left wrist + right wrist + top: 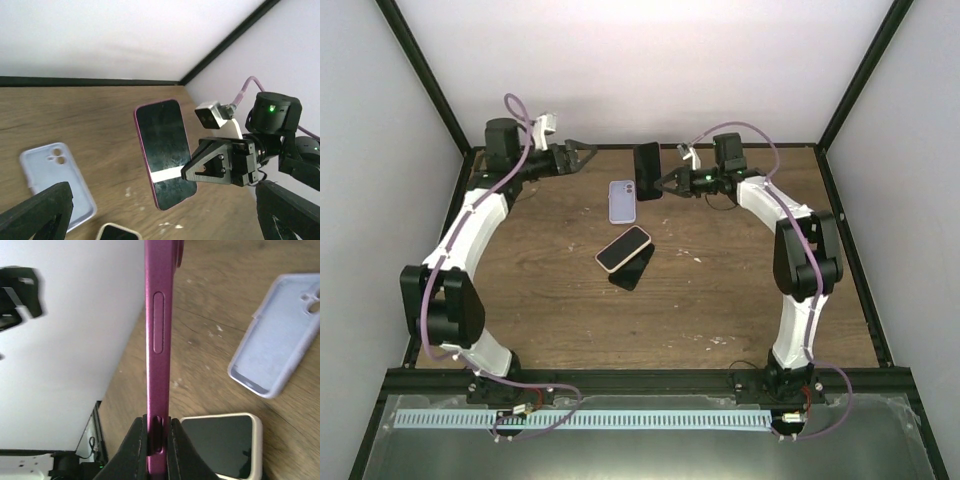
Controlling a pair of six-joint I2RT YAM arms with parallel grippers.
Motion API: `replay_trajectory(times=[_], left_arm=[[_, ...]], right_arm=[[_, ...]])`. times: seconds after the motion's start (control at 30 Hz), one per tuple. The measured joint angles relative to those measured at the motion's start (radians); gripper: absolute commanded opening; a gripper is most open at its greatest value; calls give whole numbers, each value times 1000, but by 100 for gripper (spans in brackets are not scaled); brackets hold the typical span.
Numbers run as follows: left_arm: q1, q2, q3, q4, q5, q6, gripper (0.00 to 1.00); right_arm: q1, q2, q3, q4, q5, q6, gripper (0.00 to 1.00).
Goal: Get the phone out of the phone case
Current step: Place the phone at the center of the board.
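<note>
Top view: the right gripper (pixel 667 183) is clamping the phone (pixel 647 171) upright at upper centre; the left gripper (pixel 582 152) is standing open, apart, left of it. Left wrist: the screen is facing those spread fingers (pixel 35 215), long axis near vertical, mid-frame. Right wrist: fingers are pinching the bottom end of the magenta case (pixel 157 340)

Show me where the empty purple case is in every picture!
Top view: the case lies flat in the middle, toward the table's far edge.
Left wrist view: the case is at lower left, camera hole upward.
Right wrist view: the case is at upper right, open side showing.
Shared landmark: the cream phone lies close beside it in all three.
</note>
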Motion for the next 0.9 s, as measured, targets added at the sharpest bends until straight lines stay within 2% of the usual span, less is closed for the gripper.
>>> replay_trajectory(times=[0.17, 0.4, 0.63, 0.9], left_arm=[[55, -93, -11, -160, -152, 145, 100], [99, -165, -63, -290, -358, 259, 100], [98, -170, -83, -364, -477, 354, 100], [98, -164, -83, -376, -542, 389, 100]], right_arm=[[-3, 101, 21, -71, 44, -31, 1], [-10, 234, 130, -145, 70, -69, 1], [-26, 352, 227, -166, 71, -68, 1], [-34, 423, 235, -154, 60, -17, 6]])
